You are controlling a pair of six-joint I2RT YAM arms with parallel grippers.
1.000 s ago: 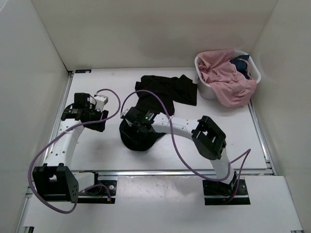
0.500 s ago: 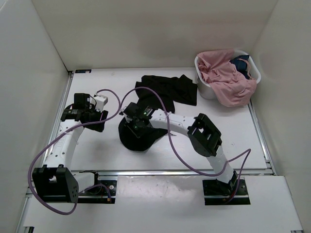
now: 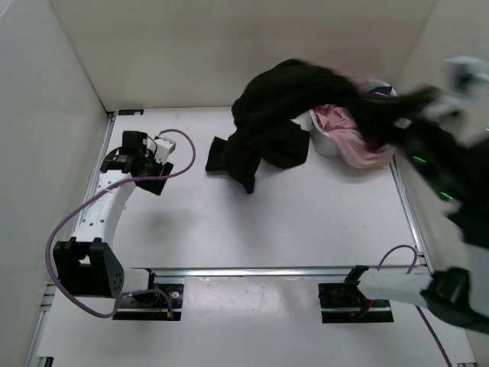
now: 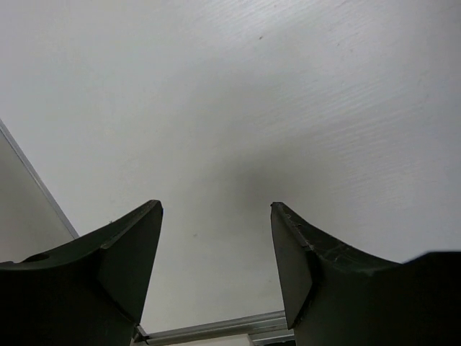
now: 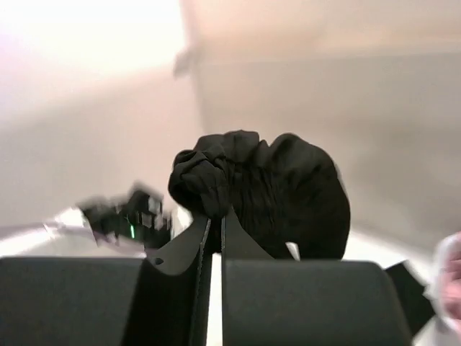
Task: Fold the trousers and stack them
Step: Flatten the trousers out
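Note:
The black trousers (image 3: 267, 107) hang bunched in the air over the back of the table, and their lower end (image 3: 229, 157) still trails on the surface. My right gripper (image 5: 215, 216) is shut on a fold of the trousers (image 5: 266, 191). In the top view the right arm is raised high at the right and blurred. My left gripper (image 3: 153, 182) sits low at the table's left side. It is open (image 4: 216, 209) with only bare table between its fingers, well apart from the trousers.
A white basket (image 3: 325, 144) stands at the back right with pink clothing (image 3: 363, 141) spilling over its rim, partly behind the lifted trousers. White walls enclose the table on three sides. A metal rail (image 3: 283, 269) runs along the near edge.
My right gripper shut on the trousers at the table's middle, then swung up and to the right, lifting them. The left arm shifted slightly toward the back.

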